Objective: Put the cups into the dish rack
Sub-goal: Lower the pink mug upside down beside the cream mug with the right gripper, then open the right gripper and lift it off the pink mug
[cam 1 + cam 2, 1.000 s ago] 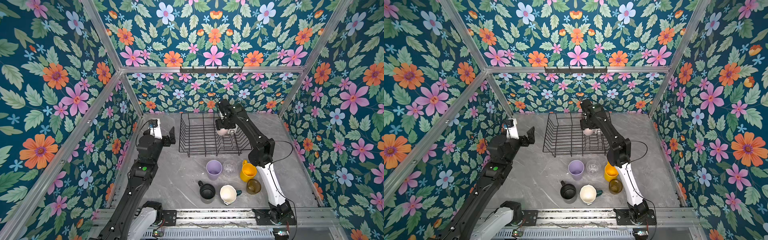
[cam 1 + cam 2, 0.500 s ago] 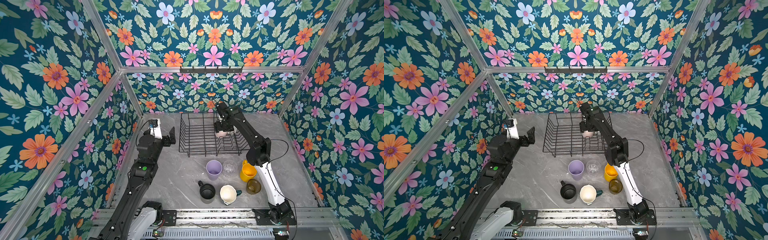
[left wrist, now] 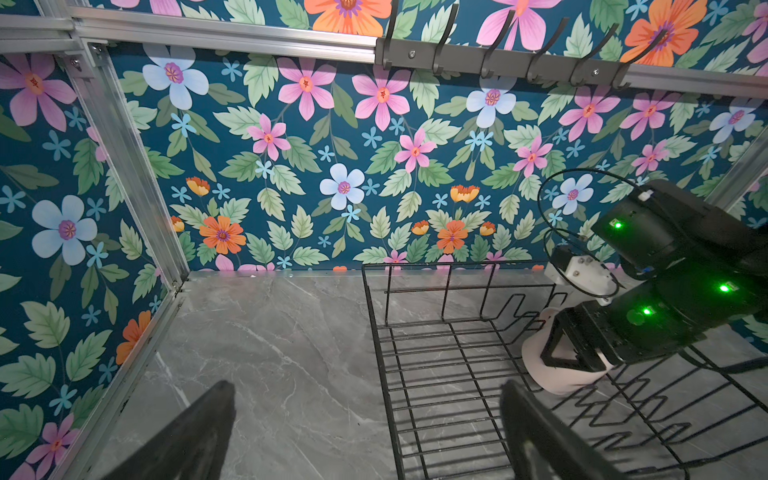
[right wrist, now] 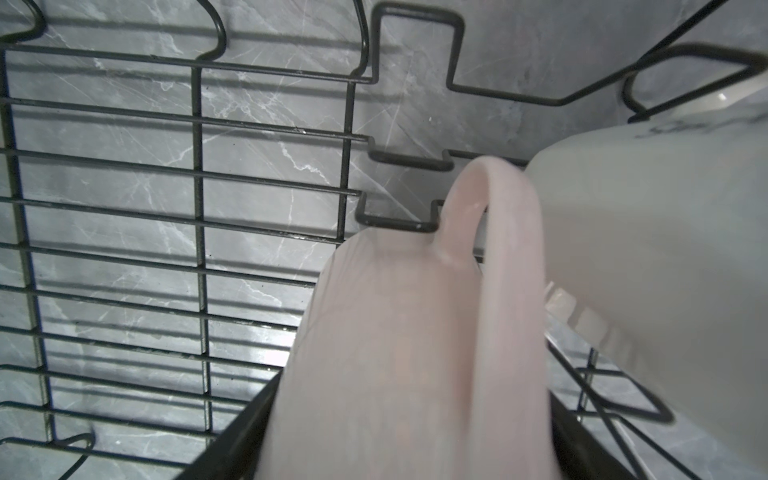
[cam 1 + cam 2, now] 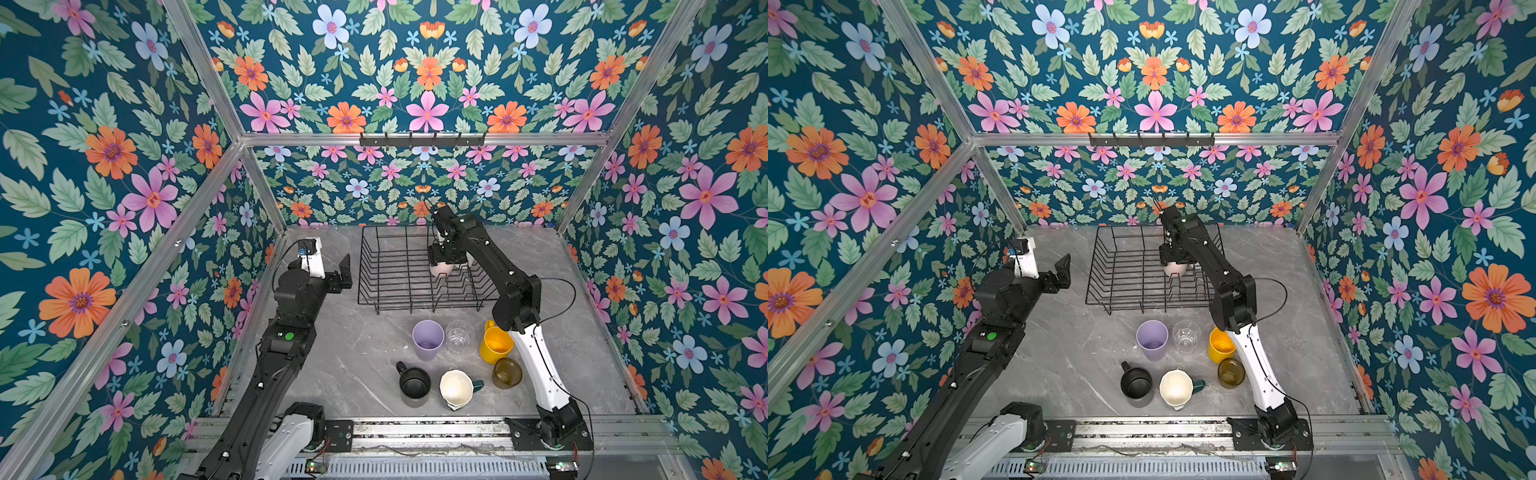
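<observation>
While right gripper (image 5: 443,262) holds pale pink mug (image 5: 441,271), possibly touching dish rack (image 5: 368,270).

The left half of the dish rack (image 5: 390,274) was free down to its wire floor. The right half was crowded: the divider prongs (image 5: 457,289) stood there, and the right gripper (image 5: 443,262) held the pale pink mug (image 5: 441,271) just beside the white mug (image 4: 648,249). The right arm (image 5: 490,257) lay over this side. In front of the rack, the lilac tumbler (image 5: 428,340), clear glass (image 5: 460,337) and yellow mug (image 5: 495,345) stood close together, with only narrow gaps. The table (image 5: 332,365) on the left was bare.
</observation>
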You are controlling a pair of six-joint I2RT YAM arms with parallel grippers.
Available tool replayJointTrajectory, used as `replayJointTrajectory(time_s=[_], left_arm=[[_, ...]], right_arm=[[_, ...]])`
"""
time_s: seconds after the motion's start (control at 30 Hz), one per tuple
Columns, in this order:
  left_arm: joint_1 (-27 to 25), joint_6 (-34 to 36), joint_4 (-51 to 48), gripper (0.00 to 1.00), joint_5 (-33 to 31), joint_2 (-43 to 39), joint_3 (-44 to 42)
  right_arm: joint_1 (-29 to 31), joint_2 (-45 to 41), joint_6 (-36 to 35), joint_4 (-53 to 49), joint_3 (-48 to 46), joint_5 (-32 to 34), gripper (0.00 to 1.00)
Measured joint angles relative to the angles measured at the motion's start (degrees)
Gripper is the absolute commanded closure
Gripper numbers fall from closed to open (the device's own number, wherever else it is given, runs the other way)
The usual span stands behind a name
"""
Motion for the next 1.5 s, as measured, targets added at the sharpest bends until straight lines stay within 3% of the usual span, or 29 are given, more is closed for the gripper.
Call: replayJointTrajectory(time_s=[0.67, 0.97, 1.13, 1.37, 1.5], left_arm=[[0.2, -0.2, 0.0, 0.0, 0.2, 0.2, 0.1], [0.4, -0.4, 0.0, 0.0, 0.2, 0.4, 0.1], [0.4, -0.4, -0.1, 0.0, 0.2, 0.4, 0.3], [0.4, -1.5, -0.2, 0.0, 0.4, 1.0, 0.4], [0.4, -1.6, -0.4, 0.0, 0.8, 1.6, 0.5]], right_arm=[[0.1, -0.6, -1.5, 0.2, -0.7, -2.1, 0.13], [0.1, -10.6, -1.5, 2.6, -6.6, -2.5, 0.13], [0.2, -22.2, -0.2, 8.7, -20.4, -4.4, 0.13], [0.5, -45.4, 3.4, 22.5, -52.4, -7.2, 0.13], [0.8, -56.5, 5.4, 27.3, -65.3, -7.1, 0.13]])
